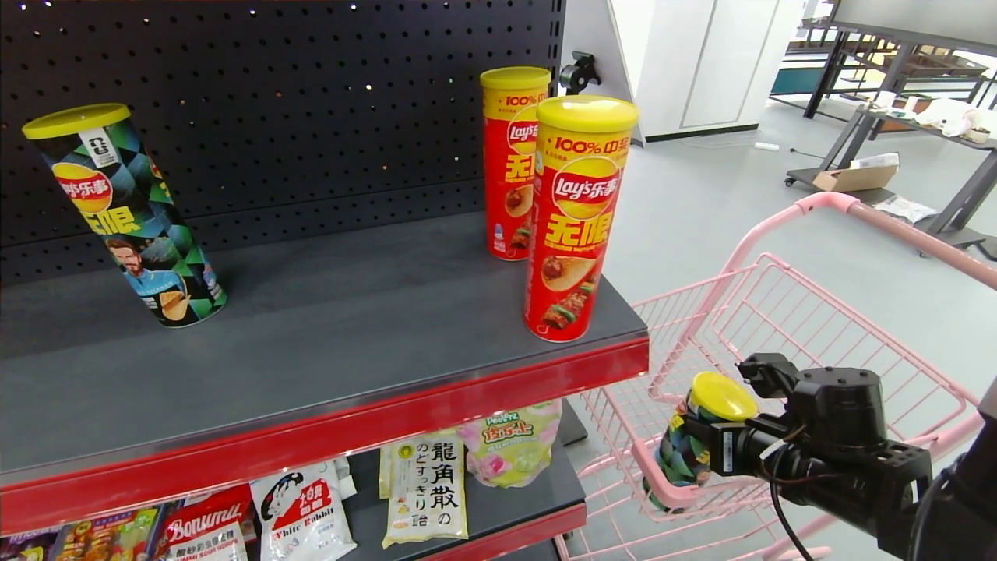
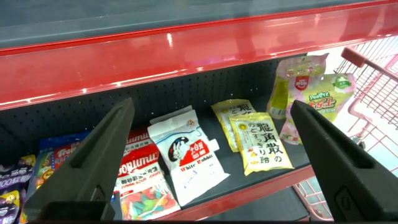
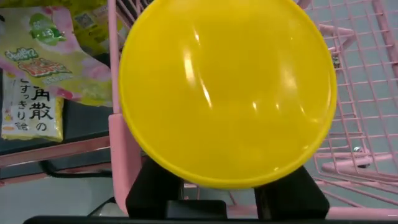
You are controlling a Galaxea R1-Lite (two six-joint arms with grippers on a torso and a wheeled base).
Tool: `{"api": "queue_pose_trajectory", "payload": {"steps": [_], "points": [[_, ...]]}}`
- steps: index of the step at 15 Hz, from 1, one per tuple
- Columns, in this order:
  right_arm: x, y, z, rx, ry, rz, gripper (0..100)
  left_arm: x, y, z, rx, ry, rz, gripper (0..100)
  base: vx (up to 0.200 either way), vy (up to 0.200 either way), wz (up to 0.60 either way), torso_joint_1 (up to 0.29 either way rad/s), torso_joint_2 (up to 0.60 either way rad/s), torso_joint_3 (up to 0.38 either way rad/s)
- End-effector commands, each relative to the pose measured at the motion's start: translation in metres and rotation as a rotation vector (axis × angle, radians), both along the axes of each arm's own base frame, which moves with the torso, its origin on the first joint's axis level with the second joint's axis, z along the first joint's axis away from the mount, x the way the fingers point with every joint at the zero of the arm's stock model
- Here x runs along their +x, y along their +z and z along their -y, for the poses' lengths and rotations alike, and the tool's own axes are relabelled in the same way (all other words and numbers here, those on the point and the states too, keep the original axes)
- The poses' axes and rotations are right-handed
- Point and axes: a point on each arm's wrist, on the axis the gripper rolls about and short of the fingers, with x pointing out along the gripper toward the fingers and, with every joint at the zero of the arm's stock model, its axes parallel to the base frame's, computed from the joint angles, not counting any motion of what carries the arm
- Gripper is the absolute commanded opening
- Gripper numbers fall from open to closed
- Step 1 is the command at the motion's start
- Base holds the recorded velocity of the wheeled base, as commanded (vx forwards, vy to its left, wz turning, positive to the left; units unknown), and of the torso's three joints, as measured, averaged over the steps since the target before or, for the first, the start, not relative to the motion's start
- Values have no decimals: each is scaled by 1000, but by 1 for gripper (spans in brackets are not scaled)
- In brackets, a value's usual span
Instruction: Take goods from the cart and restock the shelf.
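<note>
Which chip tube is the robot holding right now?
The dark patterned tube with the yellow lid, clamped in the right gripper by the pink cart. The other three stand on the shelf: two red tubes and another dark one.

Bright light, glare atop can [image 3: 227, 93]

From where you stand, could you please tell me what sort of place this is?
Likely a shop aisle, perhaps a mock one: a red-edged shelf holds chip cans, snack bags lie below, and a pink shopping cart stands beside it.
</note>
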Motion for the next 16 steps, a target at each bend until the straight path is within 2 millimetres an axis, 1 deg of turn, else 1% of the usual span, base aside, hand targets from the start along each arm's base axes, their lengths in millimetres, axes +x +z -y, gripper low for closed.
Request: {"api": "queue_pose_trajectory", "payload": {"steps": [1,2,3,4,5,6,7,8,9,10,11,12,13,14,15,16], "points": [[10,27,0,17,-27,123,0,0,0,0,0,0,0,100,0,0,0,0,0,0],[17,43,2,18,-33,188,0,0,0,0,0,0,0,100,0,0,0,0,0,0],[26,73,6,7,-38,271,0,0,0,0,0,0,0,100,0,0,0,0,0,0],[30,96,7,13,-43,310,0,0,0,0,0,0,0,100,0,0,0,0,0,0],[30,117,7,18,-44,331,0,0,0,0,0,0,0,100,0,0,0,0,0,0],[21,144,10,16,-51,335,0,0,0,0,0,0,0,100,0,0,0,0,0,0],[1,172,14,5,-49,326,0,0,0,0,0,0,0,100,0,0,0,0,0,0],[-20,194,18,-11,-41,337,0,0,0,0,0,0,0,100,0,0,0,0,0,0],[-23,197,19,-13,-42,342,0,0,0,0,0,0,0,100,0,0,0,0,0,0],[-55,223,27,-21,-43,385,0,0,0,0,0,0,0,100,0,0,0,0,0,0],[-84,231,34,-39,-60,401,0,0,0,0,0,0,0,100,0,0,0,0,0,0],[-128,232,45,-114,-82,410,0,0,0,0,0,1,0,100,0,0,0,0,0,0],[-164,224,53,-123,-72,404,0,0,0,0,0,0,0,100,0,0,0,0,0,0],[-180,218,56,-119,-65,410,0,0,0,0,0,0,0,100,0,0,0,0,0,0],[-204,208,62,-113,-66,435,0,0,0,0,0,0,0,100,0,0,0,0,0,0],[-231,193,69,-116,-97,461,0,0,0,0,1,0,0,100,0,0,0,0,0,0]]}}
